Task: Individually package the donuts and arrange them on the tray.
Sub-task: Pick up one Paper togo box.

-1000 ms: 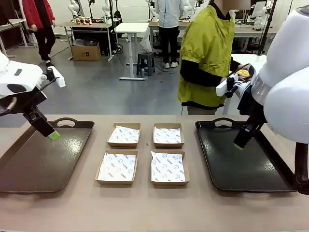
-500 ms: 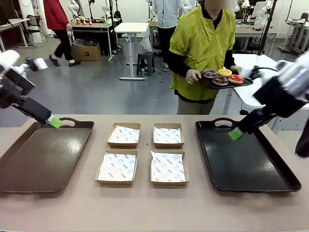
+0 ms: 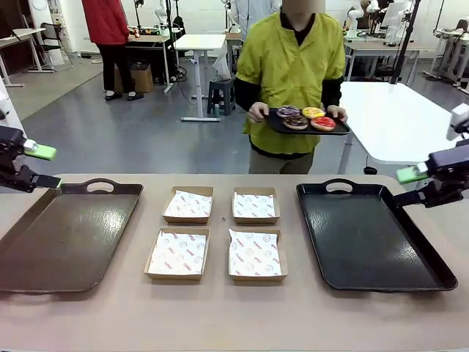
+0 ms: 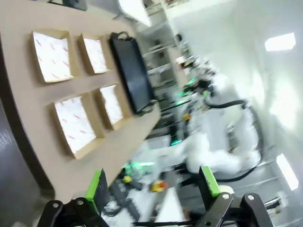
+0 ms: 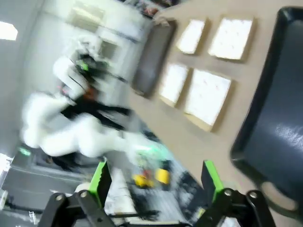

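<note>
With our left gripper point(image 3: 42, 166) and right gripper point(image 3: 411, 185) both gaping empty at the ends of the table point(image 3: 220, 315), a hasty reach could knock the donuts point(image 3: 304, 117) off the person's serving tray point(image 3: 322, 133).

Left pincer point(image 3: 45, 166) and right pincer point(image 3: 407, 186) agape.

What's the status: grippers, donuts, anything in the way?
Left gripper open, right gripper open, both out at the table's ends. Donuts on small tray held by person. Four boxes empty; nothing in the way.
</note>
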`<move>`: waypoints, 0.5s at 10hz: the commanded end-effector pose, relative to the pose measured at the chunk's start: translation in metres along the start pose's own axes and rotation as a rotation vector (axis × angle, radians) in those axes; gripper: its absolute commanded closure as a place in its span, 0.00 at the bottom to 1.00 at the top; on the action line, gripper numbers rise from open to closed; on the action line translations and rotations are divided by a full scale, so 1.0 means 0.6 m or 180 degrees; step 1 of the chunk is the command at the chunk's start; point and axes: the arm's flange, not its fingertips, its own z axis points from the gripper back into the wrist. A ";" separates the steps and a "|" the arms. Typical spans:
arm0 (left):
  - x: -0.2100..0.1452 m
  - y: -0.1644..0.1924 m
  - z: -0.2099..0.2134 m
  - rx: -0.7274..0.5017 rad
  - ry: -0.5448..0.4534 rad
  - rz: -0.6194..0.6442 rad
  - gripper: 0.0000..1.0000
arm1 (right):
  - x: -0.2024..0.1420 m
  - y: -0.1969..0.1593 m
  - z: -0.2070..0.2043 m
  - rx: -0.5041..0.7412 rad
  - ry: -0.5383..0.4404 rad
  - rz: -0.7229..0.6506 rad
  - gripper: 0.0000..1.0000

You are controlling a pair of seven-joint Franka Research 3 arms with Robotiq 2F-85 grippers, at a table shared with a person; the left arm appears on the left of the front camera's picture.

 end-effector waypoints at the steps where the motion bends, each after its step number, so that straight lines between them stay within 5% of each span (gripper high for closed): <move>1: 0.017 0.058 0.025 -0.0276 -0.0316 0.0703 0.00 | 0.005 -0.042 0.029 0.0264 -0.0360 -0.0512 0.00; 5: -0.030 0.096 0.100 -0.0215 -0.0461 0.0902 0.00 | -0.025 -0.050 0.104 0.0024 -0.0393 -0.0741 0.00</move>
